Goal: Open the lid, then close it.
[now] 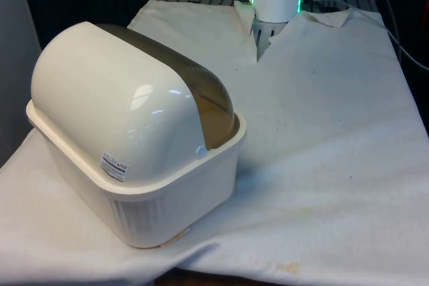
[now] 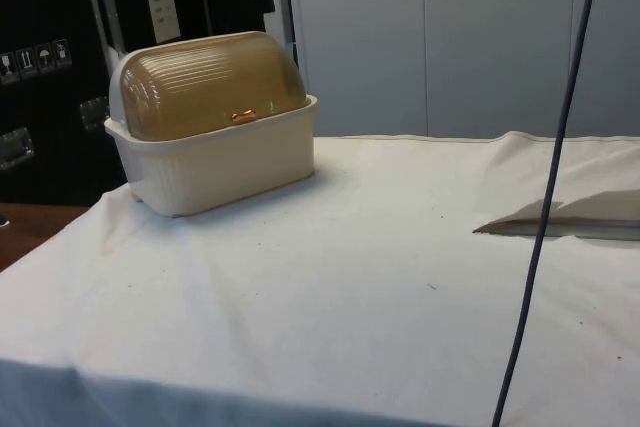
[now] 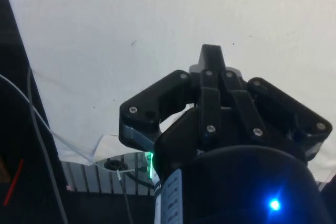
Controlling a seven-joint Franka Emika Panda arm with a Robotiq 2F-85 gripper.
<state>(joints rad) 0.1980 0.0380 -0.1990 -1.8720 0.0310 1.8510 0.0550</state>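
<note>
While the bread box sits at the bench's corner on the front view's left with its amber lid down, I judge nothing begun; my gripper, empty, fingers together.

We see a table under a white cloth, creased and faintly stained near its front edge. On it, at the front view's left, stands a cream bread box, its back to that camera; from the side its amber ribbed lid sits shut.
</note>
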